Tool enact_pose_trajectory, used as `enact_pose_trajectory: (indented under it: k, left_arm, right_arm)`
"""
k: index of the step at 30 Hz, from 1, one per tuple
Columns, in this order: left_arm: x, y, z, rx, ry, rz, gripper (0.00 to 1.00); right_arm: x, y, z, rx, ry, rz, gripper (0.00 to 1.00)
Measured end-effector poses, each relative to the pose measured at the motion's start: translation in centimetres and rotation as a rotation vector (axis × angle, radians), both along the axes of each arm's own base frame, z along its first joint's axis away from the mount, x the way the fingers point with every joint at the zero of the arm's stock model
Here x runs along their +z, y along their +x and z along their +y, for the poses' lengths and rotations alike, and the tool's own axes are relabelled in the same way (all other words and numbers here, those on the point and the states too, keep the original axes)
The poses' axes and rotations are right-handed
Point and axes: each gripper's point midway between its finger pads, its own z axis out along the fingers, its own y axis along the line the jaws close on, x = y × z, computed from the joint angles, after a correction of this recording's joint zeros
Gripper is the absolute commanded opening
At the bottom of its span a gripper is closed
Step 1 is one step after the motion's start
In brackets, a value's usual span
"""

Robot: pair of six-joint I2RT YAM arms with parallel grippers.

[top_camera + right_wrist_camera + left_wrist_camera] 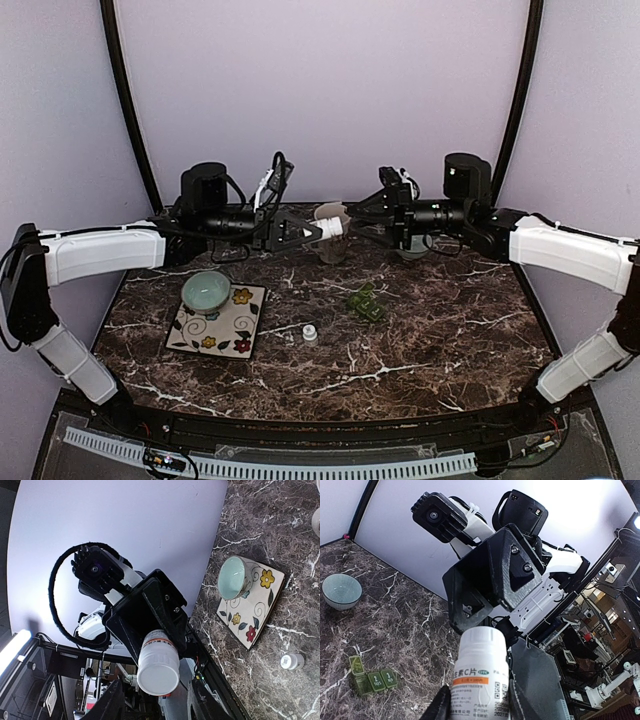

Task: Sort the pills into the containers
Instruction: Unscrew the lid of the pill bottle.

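A white pill bottle [333,228] with an orange label band hangs level above the back of the table, my left gripper [318,230] shut on its body. The left wrist view shows the bottle [481,675] between the dark fingers [438,708]. My right gripper [356,222] faces it from the right, open. Its fingers [108,705] stand just short of the bottle's capped end [158,670] without touching it. The dark green containers [366,303] lie on the marble right of centre, also seen in the left wrist view [371,680]. No loose pills show.
A flowered square plate [232,330] lies at the left with a pale green bowl [206,291] on its far corner. A small white cap-like piece [310,333] lies near the middle. A mug [330,246] stands at the back under the bottle.
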Motion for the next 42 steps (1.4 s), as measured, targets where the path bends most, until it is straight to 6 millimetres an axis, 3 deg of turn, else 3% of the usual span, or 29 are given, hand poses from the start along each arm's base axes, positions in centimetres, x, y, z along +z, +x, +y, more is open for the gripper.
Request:
enact_pose_trajectory:
  k: [10,22,30,32,36,42]
  left_arm:
    - [-1.5,0.5,-0.4,-0.002,0.022,0.029,0.0]
    - [-1.2,0.5,-0.5,-0.005,0.017,0.023,0.0]
    - [-1.0,0.7,-0.6,-0.007,0.012,0.018,0.0]
    - [-0.9,0.7,-0.6,-0.008,0.011,0.016,0.0]
    - [-0.8,0.7,-0.7,-0.012,0.009,0.014,0.0]
    - [-0.8,0.8,-0.6,-0.012,0.008,0.011,0.0]
  right_arm:
    - [-1.0,0.2,0.5,0.012,-0.012,0.033,0.43]
    - [-1.6,0.1,1.2,0.027,-0.015,0.043,0.42]
    - [-1.4,0.0,1.9,0.045,-0.007,0.038,0.36]
    - [-1.5,-0.2,2.1,0.057,-0.007,0.039,0.32]
    - [-1.5,-0.4,2.3,0.064,-0.005,0.035,0.13]
    - [-1.4,-0.3,2.3,0.066,-0.02,0.016,0.02]
